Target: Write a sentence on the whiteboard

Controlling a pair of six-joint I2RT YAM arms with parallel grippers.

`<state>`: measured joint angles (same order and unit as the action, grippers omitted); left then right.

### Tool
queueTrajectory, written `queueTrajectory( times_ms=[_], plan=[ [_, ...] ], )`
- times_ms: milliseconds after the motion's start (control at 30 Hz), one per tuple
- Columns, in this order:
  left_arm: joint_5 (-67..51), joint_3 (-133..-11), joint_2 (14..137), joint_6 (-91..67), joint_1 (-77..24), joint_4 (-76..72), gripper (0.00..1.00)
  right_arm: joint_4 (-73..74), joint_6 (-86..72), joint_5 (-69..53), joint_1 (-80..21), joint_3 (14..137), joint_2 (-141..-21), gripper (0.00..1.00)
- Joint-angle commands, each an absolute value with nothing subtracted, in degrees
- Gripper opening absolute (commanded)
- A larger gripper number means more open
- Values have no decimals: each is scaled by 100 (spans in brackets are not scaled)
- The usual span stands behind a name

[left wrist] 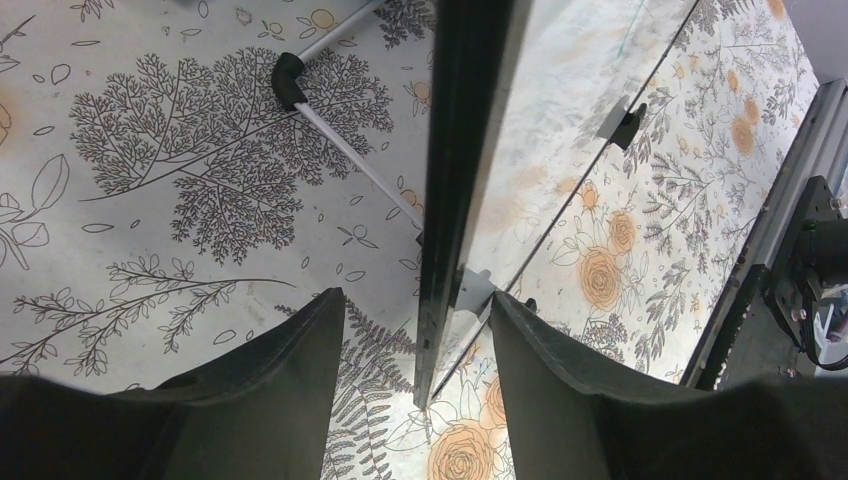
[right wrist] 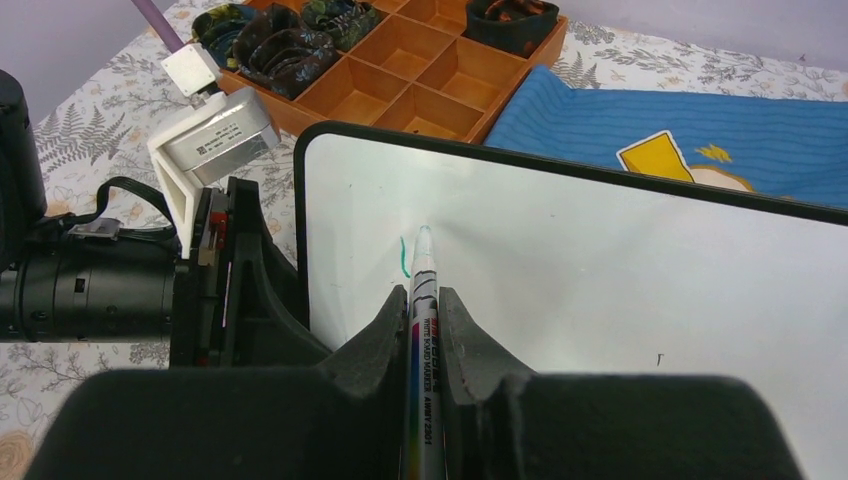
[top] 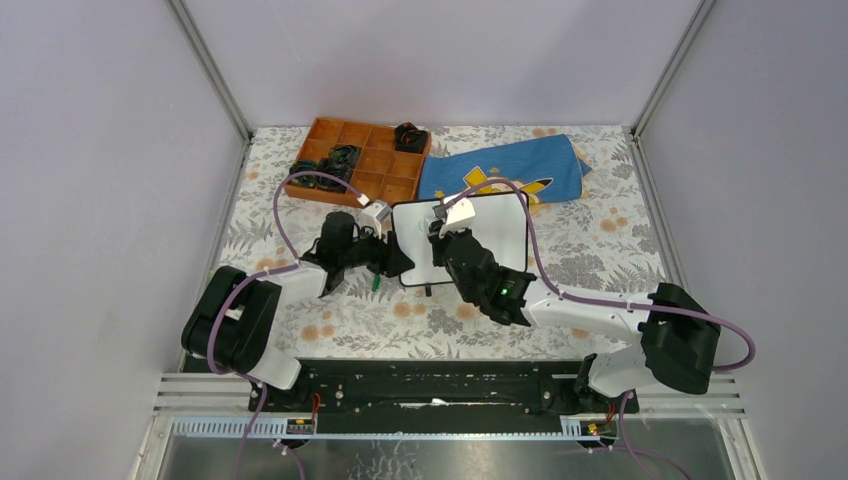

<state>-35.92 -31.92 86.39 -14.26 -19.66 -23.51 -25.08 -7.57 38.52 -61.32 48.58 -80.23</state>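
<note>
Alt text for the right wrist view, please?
The right gripper holds a marker with its tip at the whiteboard, beside one short green stroke. The left gripper straddles the board's left edge; a tray and blue cloth lie behind.

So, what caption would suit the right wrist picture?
Right gripper holds a marker to the whiteboard, beside one short green stroke.

The whiteboard point(top: 497, 238) blocks mid-table. The left gripper point(left wrist: 415, 297) straddles its left edge, and the right gripper point(right wrist: 422, 300) with its marker point(right wrist: 424, 265) crowds its face. Behind it, the wooden tray point(top: 362, 160) and blue cloth point(top: 505, 172) fill the far side. Open table point(top: 610, 240) lies to the board's right and along the left wall.
</note>
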Motion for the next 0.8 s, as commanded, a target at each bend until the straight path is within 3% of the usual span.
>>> queueTrajectory(
  times_ms=[0,767],
  plan=[
    [-3520,-3327,8516,-1257,-2012,-2395,62,-2555,-819,4008,-6065,5106,-8102,0],
    [-3500,-3331,8486,-1248,-2017,-2391,61,-2295,-1031,3793,-6042,4998,-8240,0]
  ],
)
